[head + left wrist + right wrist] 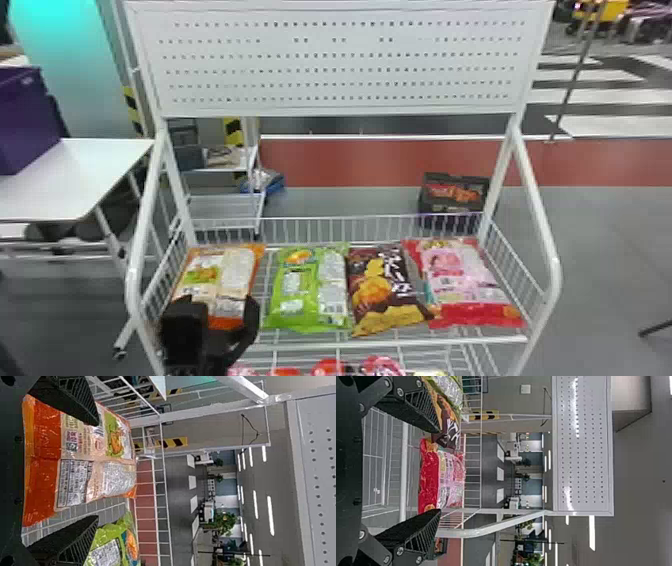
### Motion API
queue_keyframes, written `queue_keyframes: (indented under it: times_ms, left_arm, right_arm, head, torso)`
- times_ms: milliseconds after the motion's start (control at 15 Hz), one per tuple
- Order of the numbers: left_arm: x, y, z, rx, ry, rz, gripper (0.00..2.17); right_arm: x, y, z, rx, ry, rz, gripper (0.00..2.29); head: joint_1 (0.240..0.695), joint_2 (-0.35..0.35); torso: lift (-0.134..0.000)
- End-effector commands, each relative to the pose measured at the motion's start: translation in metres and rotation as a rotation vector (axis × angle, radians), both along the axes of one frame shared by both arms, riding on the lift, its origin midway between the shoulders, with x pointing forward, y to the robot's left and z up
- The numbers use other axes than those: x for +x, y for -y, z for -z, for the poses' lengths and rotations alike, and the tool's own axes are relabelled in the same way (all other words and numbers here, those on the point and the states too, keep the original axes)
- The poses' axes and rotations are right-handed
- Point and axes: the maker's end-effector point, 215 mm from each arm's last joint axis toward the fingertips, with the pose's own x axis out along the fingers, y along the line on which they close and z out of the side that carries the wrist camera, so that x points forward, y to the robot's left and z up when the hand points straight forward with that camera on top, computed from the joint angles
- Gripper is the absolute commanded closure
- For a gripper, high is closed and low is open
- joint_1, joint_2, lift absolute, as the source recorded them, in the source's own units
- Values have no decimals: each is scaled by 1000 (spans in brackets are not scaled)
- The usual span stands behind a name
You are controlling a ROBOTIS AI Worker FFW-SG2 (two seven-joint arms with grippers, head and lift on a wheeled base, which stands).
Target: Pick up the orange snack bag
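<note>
A: Where is the orange snack bag [235,270], please?
B: It lies flat on the white wire shelf [400,342], at the left end of a row of four. To its right come the green bag [307,290], the dark brown bag [382,290] and the pink and red bag [465,285].
A: And the left gripper [219,301]?
B: It is at the near end of the orange snack bag. Its fingers are apart, one toward each side of the bag. If they touch it, I cannot tell.
A: The right gripper [438,471] also?
B: Its fingers are apart too, near the pink and red bag.
A: How is the room?
B: Above the shelf stands a white panel [340,65] with many small holes. At the left there is a white table [75,175], which carries a purple box [27,120]. Behind the shelf, a dark crate [429,205] is on the grey floor [600,240], and farther back runs a red band [340,160]. The left wrist view shows a leafy plant [225,522] and long ceiling lights [270,514].
</note>
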Motion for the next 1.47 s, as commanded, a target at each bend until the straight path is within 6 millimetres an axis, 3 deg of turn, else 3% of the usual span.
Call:
queue_keyframes:
  times_ms: [0,467,600,800,867,933,1067,1133,1400]
  left_arm:
    - [21,-8,1,-6,-10,-15,49]
    - [26,-19,13,-12,-39,-31,286]
    - [26,-22,18,-3,-52,-36,491]
    - [24,-25,23,6,-62,-43,583]
    - [24,-26,24,4,-64,-47,731]
    - [22,-26,26,1,-68,-49,734]
    - [18,-32,28,3,-69,-69,1241]
    - [18,-34,28,3,-71,-71,1386]
    - [10,-35,31,3,-74,-68,1436]
  right_arm:
    - [0,0,2,0,-4,0,194]
    - [1,0,2,0,0,0,194]
    - [1,0,2,0,0,0,194]
    - [0,0,0,1,4,0,194]
    - [0,0,-1,1,4,0,194]
    - [0,0,-1,1,5,0,194]
    - [0,-1,-1,3,5,-2,194]
    - [-1,-1,-1,3,4,-2,194]
    - [-2,-2,-6,5,15,-4,194]
  head:
    - [499,0]
    - [499,0]
    - [499,0]
    - [499,0]
    - [499,0]
    - [499,0]
    - [499,0]
    - [499,0]
    - [499,0]
  torso:
    - [0]
    - [0]
    - [0]
    - [0]
    - [0]
    - [0]
    - [0]
    - [0]
    - [0]
